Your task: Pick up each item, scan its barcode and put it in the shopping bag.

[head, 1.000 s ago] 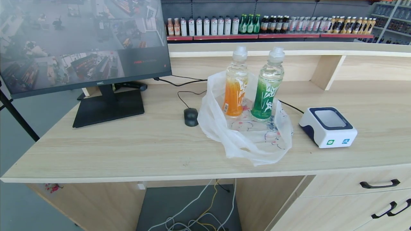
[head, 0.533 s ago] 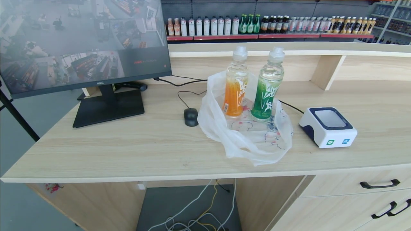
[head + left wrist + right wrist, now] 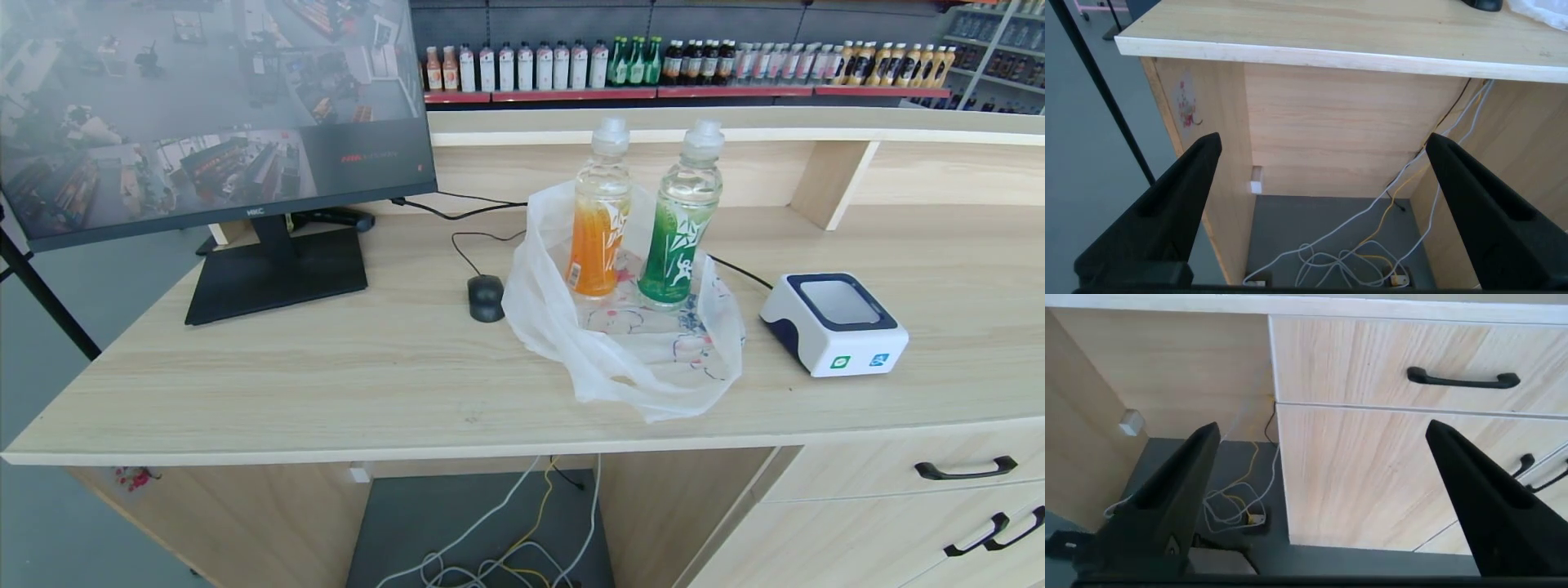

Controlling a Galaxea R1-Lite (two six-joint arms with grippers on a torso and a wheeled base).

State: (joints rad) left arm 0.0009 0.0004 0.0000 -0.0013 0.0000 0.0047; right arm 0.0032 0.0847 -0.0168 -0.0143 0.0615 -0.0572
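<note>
Nothing on the worktop has shifted since the earlier frames; every item sits just where it did a second ago. The orange bottle and the green bottle stand upright side by side inside the open mouth of the white shopping bag. The plastic is slumped low around their bases. The orange bottle is on the robot's left, the green one on its right, close together. The scanner sits just beside the bag on the right, window facing up, its cable running behind the bag. A black mouse lies just left of the bag, and a monitor stands farther left.

Both arms hang low, beneath the level of the worktop. The left pincer has its two black fingers spread wide apart with nothing between them. It faces the wooden side panel and the loose cables on the floor under the worktop. The right pincer is likewise wide apart and holds nothing, and it faces the drawer fronts with their black handles.
</note>
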